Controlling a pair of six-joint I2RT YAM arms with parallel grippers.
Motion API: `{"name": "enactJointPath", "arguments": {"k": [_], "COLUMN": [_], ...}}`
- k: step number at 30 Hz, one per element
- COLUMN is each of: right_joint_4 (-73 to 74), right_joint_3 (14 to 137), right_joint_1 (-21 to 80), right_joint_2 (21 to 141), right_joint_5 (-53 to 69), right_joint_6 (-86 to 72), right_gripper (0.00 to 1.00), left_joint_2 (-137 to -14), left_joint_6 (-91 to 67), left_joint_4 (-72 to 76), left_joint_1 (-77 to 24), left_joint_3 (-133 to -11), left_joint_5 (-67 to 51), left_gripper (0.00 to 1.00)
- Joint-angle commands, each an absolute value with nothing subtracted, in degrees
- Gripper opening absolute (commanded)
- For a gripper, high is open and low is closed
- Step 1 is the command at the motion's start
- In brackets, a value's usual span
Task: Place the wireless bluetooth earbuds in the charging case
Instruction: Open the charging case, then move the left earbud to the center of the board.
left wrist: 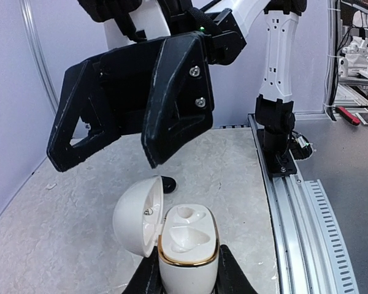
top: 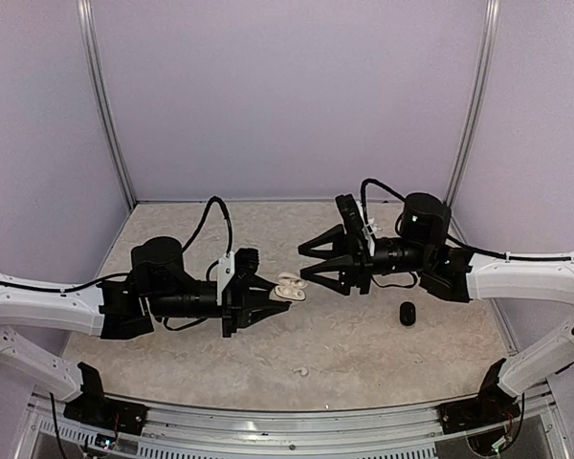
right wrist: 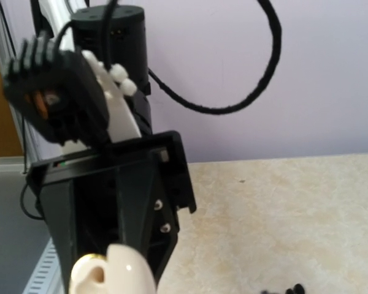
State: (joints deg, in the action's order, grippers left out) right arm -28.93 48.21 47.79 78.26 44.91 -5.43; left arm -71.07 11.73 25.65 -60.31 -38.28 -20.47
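The left gripper (top: 279, 295) was closed on the charging case (top: 290, 287) and held it above the table (top: 364, 354), a little left of the middle of the top view. In the left wrist view the fingers (left wrist: 148, 274) pressed the two sides of the white body at the bottom edge of the frame. The case stood upright, and its lid (left wrist: 138, 214) was swung open to the left. The body had a gold rim, and the two hollows (left wrist: 185, 228) inside it showed only white surface.

The right gripper (top: 306, 265) was open. Its two black fingers were spread apart in a V shape and pointed to the left, toward the case. Their tips were just beside the case, and I could not tell if they touched it. In the left wrist view this gripper filled the upper left of the frame, above the open lid, with a clear gap between its jaws.

I could not find the wireless bluetooth earbuds with certainty in any view. A black rounded object (top: 408, 313) lay on the table to the lower right of the centre, under the right arm. It was too small to tell if it was a case or a bud. The right wrist view was blurred and showed the white case at its bottom left.
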Motion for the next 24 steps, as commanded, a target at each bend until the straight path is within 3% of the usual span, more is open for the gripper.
{"name": "enactJointPath", "arguments": {"k": [1,8,14,24], "right_joint_4": [-28.32,-23.41,-4.99,8.45], "right_joint_3": [49.03,52.88,68.59,88.04], "right_joint_1": [46.08,36.67,25.89,13.76], "right_joint_2": [74.48,76.63,92.03,114.6], "right_joint_5": [43.16,39.96,29.52,21.53], "right_joint_6": [-3.59,-4.18,-1.73,-0.88], "right_gripper": [0.58,0.65,0.58,0.55], "left_joint_2": [-69.83,-68.13,-68.18,-67.06], "left_joint_6": [7.93,4.9,3.73,3.61], "left_joint_4": [28.29,32.79,34.8,35.88], "left_joint_1": [-58.45,-56.33,-55.35,-54.75], "left_joint_3": [-37.13,-34.39,-34.02,-32.9], "left_joint_5": [-20.3,-19.94,-20.23,-19.73], "left_gripper": [0.13,0.12,0.12,0.12]}}
